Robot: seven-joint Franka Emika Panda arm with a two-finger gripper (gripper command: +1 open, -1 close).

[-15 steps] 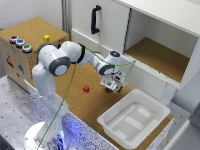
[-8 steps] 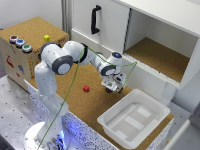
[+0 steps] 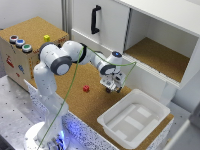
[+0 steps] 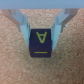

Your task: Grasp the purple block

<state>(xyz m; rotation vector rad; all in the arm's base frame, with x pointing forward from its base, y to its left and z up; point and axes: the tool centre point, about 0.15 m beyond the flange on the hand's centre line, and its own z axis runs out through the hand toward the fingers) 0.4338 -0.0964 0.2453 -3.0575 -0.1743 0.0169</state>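
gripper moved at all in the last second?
No. The gripper sits in the same spot relative to the red cube and white tray.

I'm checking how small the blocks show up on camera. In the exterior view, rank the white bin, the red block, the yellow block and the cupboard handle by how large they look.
1. White bin, by far the largest.
2. Cupboard handle.
3. Red block and yellow block: they look alike, too close to rank.

gripper a little lower than one second ago, wrist still over the same spot on the cork
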